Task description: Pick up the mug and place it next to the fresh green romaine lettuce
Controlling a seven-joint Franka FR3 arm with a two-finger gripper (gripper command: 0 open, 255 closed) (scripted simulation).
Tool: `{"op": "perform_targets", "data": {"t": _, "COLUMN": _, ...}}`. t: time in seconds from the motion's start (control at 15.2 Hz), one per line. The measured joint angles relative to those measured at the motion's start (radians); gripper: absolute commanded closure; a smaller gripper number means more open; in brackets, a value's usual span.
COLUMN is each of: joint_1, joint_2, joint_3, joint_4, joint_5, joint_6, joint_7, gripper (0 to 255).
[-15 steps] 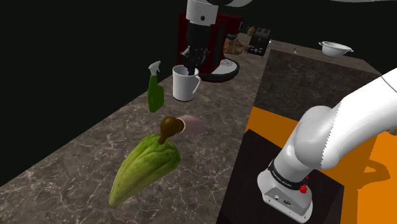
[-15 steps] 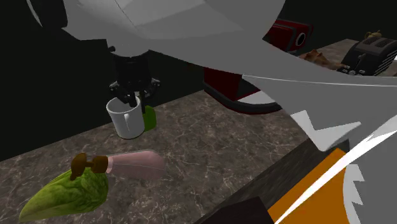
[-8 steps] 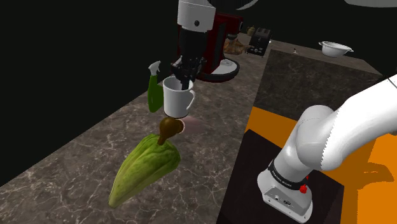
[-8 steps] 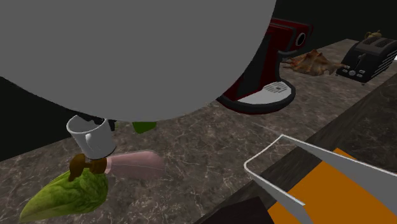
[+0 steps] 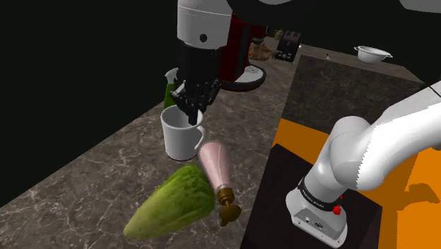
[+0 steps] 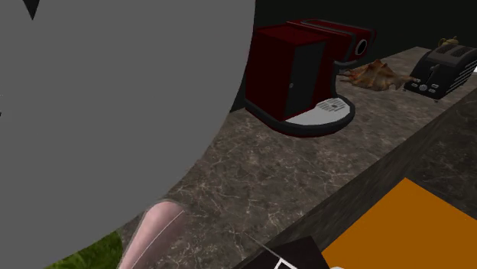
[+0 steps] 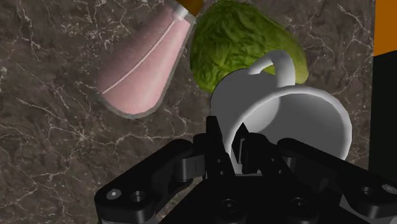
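Though masked in the second exterior view by a grey bulk of arm (image 6: 115, 99), plain from shoulder and wrist: pincer (image 5: 191, 113) clamped on the rim of the white mug (image 5: 182, 136), one finger (image 7: 216, 143) outside the wall, the other inside. Closer in the second exterior view: red coffee machine (image 6: 294, 72), brown pastry (image 6: 371, 74), black toaster (image 6: 443, 69). Dark marbled bench (image 5: 85, 191), black area behind, orange floor (image 5: 304, 134) alongside. Mug directly below the pincer, just beside the green lettuce (image 5: 173, 211), handle toward it; pink bottle (image 5: 214, 164) lying near. Touching the bench or not: cannot tell.
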Motion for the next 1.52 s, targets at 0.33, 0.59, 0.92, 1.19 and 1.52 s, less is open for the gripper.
{"op": "perform_targets", "data": {"t": 0.33, "joint_1": 0.032, "joint_2": 0.039, "joint_3": 0.098, "joint_4": 0.059, "joint_5": 0.019, "joint_6": 0.000, "joint_7": 0.129, "gripper": 255}}
{"op": "perform_targets", "data": {"t": 0.59, "joint_1": 0.053, "joint_2": 0.084, "joint_3": 0.184, "joint_4": 0.106, "joint_5": 0.022, "joint_6": 0.015, "joint_7": 0.237, "gripper": 255}}
{"op": "perform_targets", "data": {"t": 0.92, "joint_1": 0.069, "joint_2": 0.173, "joint_3": 0.296, "joint_4": 0.192, "joint_5": -0.007, "joint_6": 0.031, "joint_7": 0.380, "gripper": 255}}
{"op": "perform_targets", "data": {"t": 1.19, "joint_1": 0.078, "joint_2": 0.292, "joint_3": 0.402, "joint_4": 0.295, "joint_5": -0.077, "joint_6": 0.040, "joint_7": 0.521, "gripper": 255}}
{"op": "perform_targets", "data": {"t": 1.52, "joint_1": 0.091, "joint_2": 0.350, "joint_3": 0.449, "joint_4": 0.302, "joint_5": -0.118, "joint_6": 0.081, "joint_7": 0.593, "gripper": 255}}
